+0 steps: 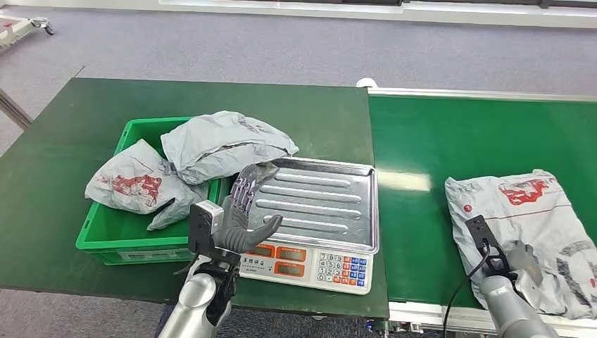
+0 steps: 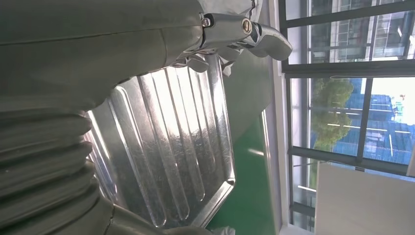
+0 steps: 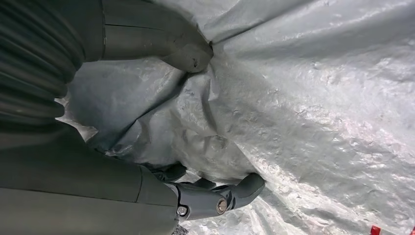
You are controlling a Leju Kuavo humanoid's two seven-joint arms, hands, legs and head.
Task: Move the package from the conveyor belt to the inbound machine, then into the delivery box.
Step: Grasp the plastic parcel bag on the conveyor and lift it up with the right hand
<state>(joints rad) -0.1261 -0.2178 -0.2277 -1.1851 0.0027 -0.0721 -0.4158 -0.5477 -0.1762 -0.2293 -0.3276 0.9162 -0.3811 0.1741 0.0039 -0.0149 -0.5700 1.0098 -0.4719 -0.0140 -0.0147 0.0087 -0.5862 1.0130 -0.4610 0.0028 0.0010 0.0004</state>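
On the conveyor belt (image 1: 422, 151), at four o'clock, the right hand (image 1: 519, 259) pinches the crinkled grey package (image 1: 535, 218) (thumb and fingers dig into its film). Left hand (image 1: 243, 211), fingers spread and empty, hovers over the ribbed steel scale tray (image 1: 324, 201).

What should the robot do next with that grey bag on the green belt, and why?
Probably lift it. The right robot hand already pinches the grey bag, bunching its plastic between thumb and fingers, and the scale's metal tray lies bare, ready to take it.
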